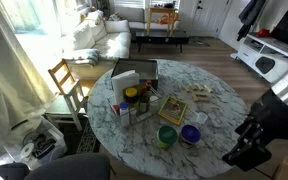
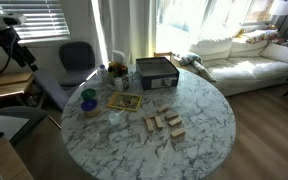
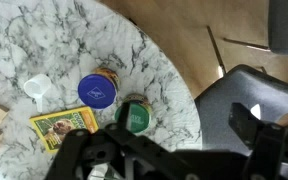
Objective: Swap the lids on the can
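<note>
Two short cans stand side by side near the edge of the round marble table (image 1: 219, 115). One wears the bright green lid (image 1: 167, 135), the other the blue-purple lid (image 1: 191, 133). In the wrist view the blue-purple lid (image 3: 97, 90) lies further in and the green lid (image 3: 135, 118) nearer the edge. Both cans also show in an exterior view (image 2: 89, 100). My gripper (image 3: 184, 135) is open and empty. It hangs high, beyond the table edge beside the cans (image 1: 246, 150), touching nothing.
A grey box (image 1: 134, 72) and a cluster of jars (image 1: 132, 100) stand toward the table's back. A yellow card (image 3: 64, 125), a small clear cup (image 3: 37, 88) and wooden blocks (image 1: 199, 92) lie nearby. An office chair (image 3: 234, 90) stands below the gripper.
</note>
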Controlling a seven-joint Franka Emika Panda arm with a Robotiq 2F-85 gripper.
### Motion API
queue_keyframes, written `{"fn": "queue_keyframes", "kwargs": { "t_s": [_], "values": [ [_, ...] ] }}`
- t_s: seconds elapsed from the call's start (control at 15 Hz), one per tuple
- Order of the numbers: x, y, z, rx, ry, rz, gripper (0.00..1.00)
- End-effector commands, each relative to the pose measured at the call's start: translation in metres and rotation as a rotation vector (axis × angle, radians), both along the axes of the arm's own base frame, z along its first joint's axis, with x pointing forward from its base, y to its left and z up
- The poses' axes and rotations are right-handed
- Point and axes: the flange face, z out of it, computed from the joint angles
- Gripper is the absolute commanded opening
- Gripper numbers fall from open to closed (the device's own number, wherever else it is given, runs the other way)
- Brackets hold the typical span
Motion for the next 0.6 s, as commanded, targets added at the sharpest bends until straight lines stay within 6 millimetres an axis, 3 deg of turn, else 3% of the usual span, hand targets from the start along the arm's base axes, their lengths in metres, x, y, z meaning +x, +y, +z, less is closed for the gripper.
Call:
{"fn": "queue_keyframes", "kwargs": {
  "t_s": [0.0,0.13,0.53],
  "values": [
    [0.0,0.0,0.001,0.0,0.001,0.0,1.0],
    [0.0,0.0,0.001,0.0,0.001,0.0,1.0],
    [0.094,-0.047,-0.041,0.1,0.07,-0.059,1.0]
  ]
}}
